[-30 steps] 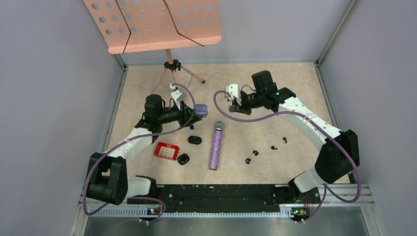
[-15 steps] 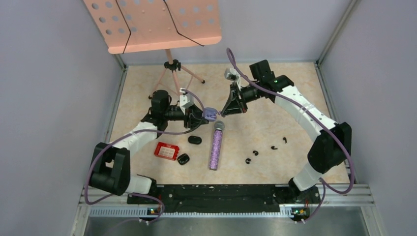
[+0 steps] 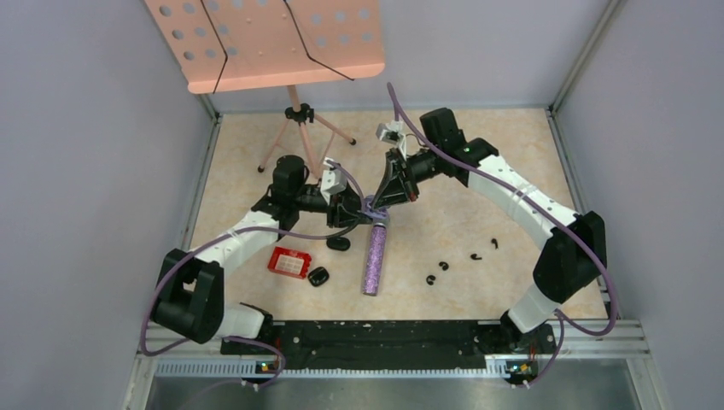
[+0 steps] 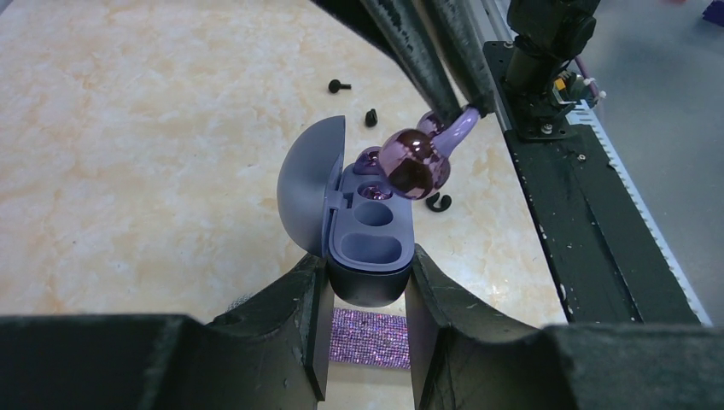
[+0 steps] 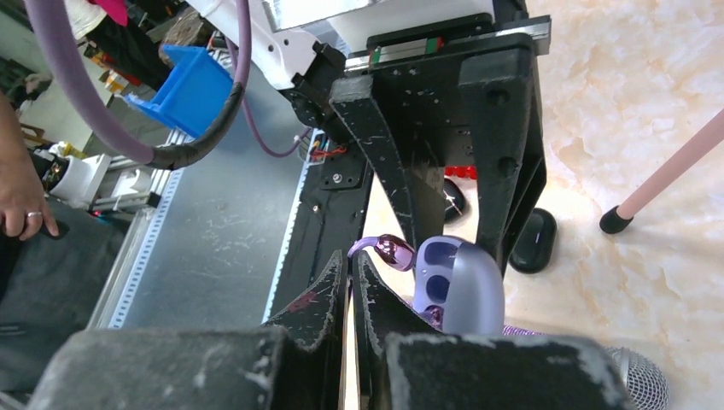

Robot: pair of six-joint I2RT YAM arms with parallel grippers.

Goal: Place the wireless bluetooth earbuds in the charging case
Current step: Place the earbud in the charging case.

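My left gripper is shut on the base of a grey-purple charging case, holding it off the table with its lid open. My right gripper is shut on the stem of a pale purple earbud. The glossy bud hangs just over the far end of the open case. A second glossy purple shape sits at that far end, partly hidden. In the top view the case and both grippers meet above the microphone's head. Several black earbuds lie on the table to the right.
A glittery purple microphone lies under the case. Two black cases and a red box lie to its left. A pink music stand rises at the back. The black base rail runs along the near edge.
Both arms have swung towards the middle. The left one carried the case to the right, and the right one brought the purple earbud up and left to the open case.
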